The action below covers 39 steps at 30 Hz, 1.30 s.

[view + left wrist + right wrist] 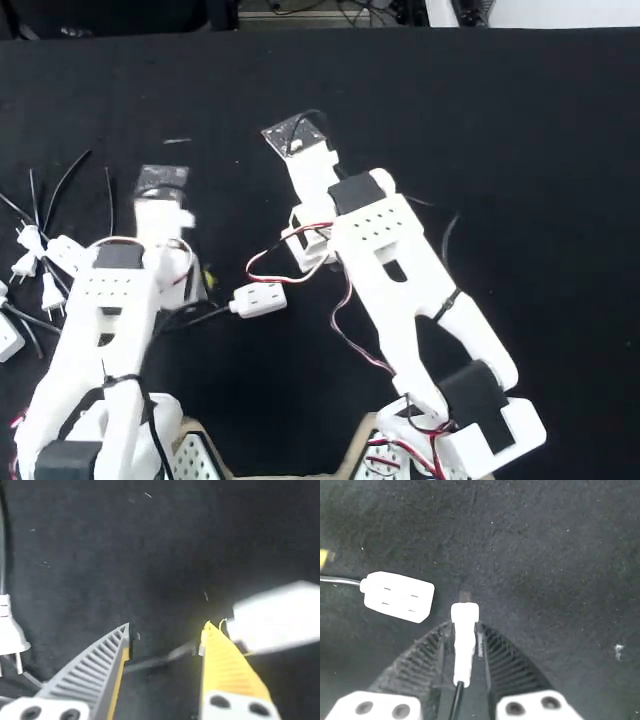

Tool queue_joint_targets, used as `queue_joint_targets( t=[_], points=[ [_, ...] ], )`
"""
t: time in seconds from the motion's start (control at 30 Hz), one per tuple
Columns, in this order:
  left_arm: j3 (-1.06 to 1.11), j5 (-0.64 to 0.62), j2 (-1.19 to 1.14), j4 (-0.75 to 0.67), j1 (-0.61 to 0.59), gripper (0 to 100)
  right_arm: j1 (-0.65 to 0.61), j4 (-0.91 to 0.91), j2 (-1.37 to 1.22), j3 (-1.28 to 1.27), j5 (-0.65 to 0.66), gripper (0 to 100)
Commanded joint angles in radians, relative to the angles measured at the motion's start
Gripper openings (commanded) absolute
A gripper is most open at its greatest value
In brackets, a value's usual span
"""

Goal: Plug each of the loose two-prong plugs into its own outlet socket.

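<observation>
Left fingers (92, 667) apart; right fingers (507, 665) clamp plug (464, 647).

You are looking down from the fixed high camera over the table (520, 150). Both wrist cameras are hanging close above it, facing down; the right one is sharing the outlet block (397, 596), at the high view's 7 o'clock.

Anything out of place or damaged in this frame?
Nothing damaged or spilled. The right gripper is shut on a white plug, the outlet block lies flat with slots up, and spare plugs sit in a loose cable tangle beside the left arm.
</observation>
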<state>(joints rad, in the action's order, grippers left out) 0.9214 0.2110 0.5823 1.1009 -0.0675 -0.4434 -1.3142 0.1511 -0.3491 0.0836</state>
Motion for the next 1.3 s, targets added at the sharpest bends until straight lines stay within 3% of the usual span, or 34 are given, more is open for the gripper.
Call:
queue_joint_targets(
  t=[0.0,0.37,0.57,0.7,0.83,1.03,1.27],
  points=[
    [-0.065,0.196,0.011,0.112,0.091,23,0.017,0.018,0.047,0.004,0.0,1.0],
    [0.05,-0.049,-0.175,-0.224,0.216,23,0.06,0.011,0.056,0.004,0.054,1.0],
    [0.058,-0.143,-0.167,-0.259,0.348,23,0.069,0.014,0.054,0.004,0.055,1.0],
    [0.065,-0.161,-0.107,-0.245,0.355,23,0.069,0.014,0.053,0.004,0.055,1.0],
    [0.048,-0.152,-0.002,-0.127,0.271,23,0.069,0.012,0.047,0.004,0.055,1.0],
    [0.076,0.032,0.186,0.077,0.018,23,0.063,0.008,0.047,0.004,0.055,1.0],
    [0.332,0.236,0.347,0.009,-0.318,23,0.049,-0.068,0.044,0.036,0.112,1.0]
  ],
)
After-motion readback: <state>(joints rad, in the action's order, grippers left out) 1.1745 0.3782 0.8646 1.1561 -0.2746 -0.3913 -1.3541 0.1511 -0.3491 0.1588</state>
